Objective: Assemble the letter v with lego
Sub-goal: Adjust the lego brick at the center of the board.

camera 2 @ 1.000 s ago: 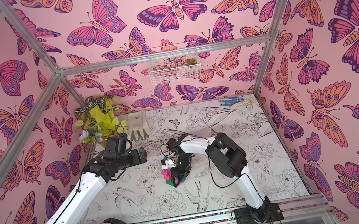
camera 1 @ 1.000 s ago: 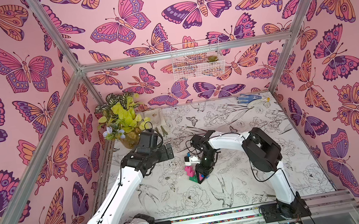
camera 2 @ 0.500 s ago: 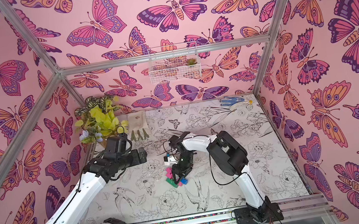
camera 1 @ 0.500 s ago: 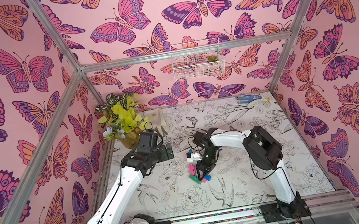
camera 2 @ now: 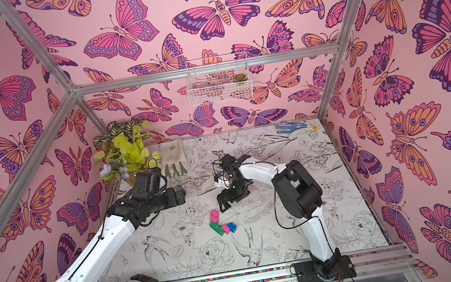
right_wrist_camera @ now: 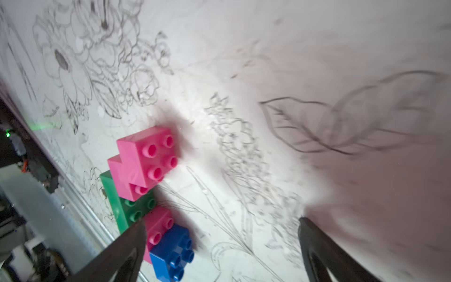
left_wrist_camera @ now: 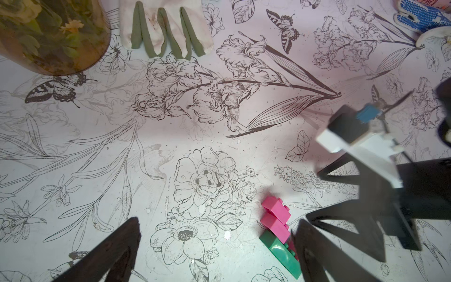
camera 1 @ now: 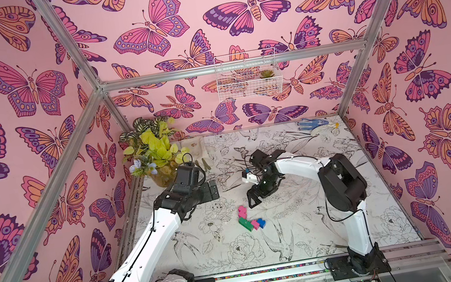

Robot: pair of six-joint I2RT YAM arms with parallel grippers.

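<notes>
1. Right wrist view shows the letter v (right_wrist_camera: 146, 190) lying on the counter (right_wrist_camera: 244, 61). The green brick (right_wrist_camera: 127, 210) is the base, two pink bricks (right_wrist_camera: 146, 156) step up one side, and a third pink brick (right_wrist_camera: 158, 224) and the blue brick (right_wrist_camera: 173, 251) step up the other. All five look joined.
2. The right tool (camera 1: 252, 198) has its jaws wide and carries nothing. In both top views it hangs near the two-pink arm of the letter v (camera 2: 221, 224) but apart from it.
3. The left tool (camera 1: 210, 191) is also wide and empty, and sits well off to the side.
4. The step in hand looks like clearing away from the finished shape. The right tool should go straight up with its jaws wide. In the right wrist view one finger (right_wrist_camera: 127, 244) sits close to the green and third pink bricks, so a sideways sweep could knock the arms apart.
5. The blue brick at the tip has the least hold. The blur hides whether it is fully seated, so the retreat should be slow.
</notes>
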